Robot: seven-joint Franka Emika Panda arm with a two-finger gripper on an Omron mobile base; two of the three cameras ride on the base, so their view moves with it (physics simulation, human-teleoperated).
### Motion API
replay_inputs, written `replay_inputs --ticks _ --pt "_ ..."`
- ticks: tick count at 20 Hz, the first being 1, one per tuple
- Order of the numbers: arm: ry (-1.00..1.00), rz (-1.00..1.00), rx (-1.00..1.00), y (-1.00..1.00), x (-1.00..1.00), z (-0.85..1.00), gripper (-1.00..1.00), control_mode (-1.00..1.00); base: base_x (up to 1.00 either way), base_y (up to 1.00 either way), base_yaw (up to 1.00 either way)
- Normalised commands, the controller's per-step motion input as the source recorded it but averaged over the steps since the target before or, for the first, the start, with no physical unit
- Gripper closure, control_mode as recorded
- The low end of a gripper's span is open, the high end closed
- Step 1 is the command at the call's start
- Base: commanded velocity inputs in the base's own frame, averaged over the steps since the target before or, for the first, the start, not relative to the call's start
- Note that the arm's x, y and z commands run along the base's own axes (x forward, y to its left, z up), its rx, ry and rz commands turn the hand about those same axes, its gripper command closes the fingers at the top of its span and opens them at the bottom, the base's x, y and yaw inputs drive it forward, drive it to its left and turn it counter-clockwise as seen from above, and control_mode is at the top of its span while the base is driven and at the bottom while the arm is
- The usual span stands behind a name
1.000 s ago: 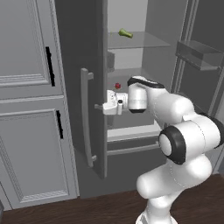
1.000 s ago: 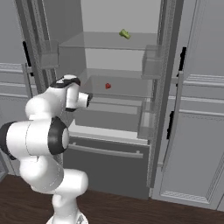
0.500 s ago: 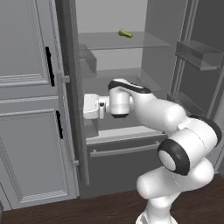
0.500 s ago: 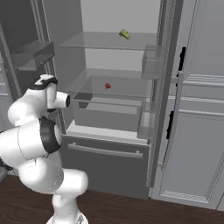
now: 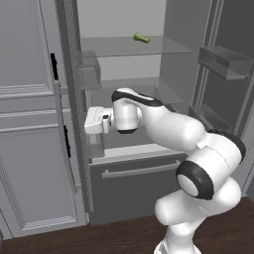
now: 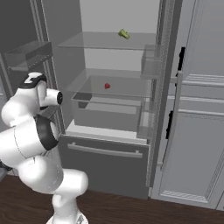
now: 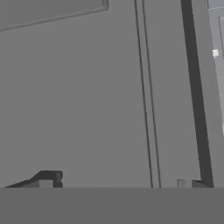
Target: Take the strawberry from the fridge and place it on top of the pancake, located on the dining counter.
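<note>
The fridge [image 6: 109,144] stands with both doors swung wide, its pale interior, glass shelves and bottom drawer [image 6: 105,157] exposed. The end effector [image 5: 87,120] points sideways toward the edge of the fridge's left door [image 5: 74,124], at about the height of the middle shelf and just in front of the door's bins. In the hand view its two dark fingertips [image 7: 46,180] stand well apart at the bottom, with nothing between them; ahead of them lies a flat grey panel crossed by long vertical seams.

The strawberry [image 6: 107,86] lies on the middle glass shelf [image 6: 113,89], deeper inside the fridge than the end effector and off to the side the end effector faces away from. It sits by itself on the glass, clear of the arm. Above the end effector and further back, a small elongated green item [image 6: 124,33] rests on the top shelf [image 5: 134,45].

Beyond the door that the end effector faces is a lighter grey panelled cabinet [image 5: 30,129] with short black handles [image 5: 66,142]. The right door [image 6: 173,96] carries a long grey bar handle [image 6: 172,122]. Dark wood floor [image 6: 131,210] runs beneath.
</note>
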Motion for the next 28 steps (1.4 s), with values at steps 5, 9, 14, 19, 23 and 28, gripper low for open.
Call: replay_inputs --ticks 5,9,14,19,23,28 --pt "0.00 -0.02 0.00 -0.67 -0.05 0.00 -1.00 -1.00 0.00 0.00 0.00" --pt "0.00 0.00 0.04 -1.00 0.00 0.00 -1.00 -1.00 0.00 0.00 0.00" --pt "-0.03 -0.05 -0.04 -1.00 -0.13 0.00 -1.00 -1.00 0.00 0.00 0.00" --pt "-0.04 0.02 -0.22 -1.00 0.00 0.03 -1.00 -1.00 0.00 0.00 0.00" --pt "-0.13 0.19 -0.34 -0.99 -0.02 -0.05 -1.00 -1.00 0.00 0.00 0.00" --pt "-0.29 0.29 -0.53 -0.92 -0.04 -0.40 -1.00 -1.00 0.00 0.00 0.00"
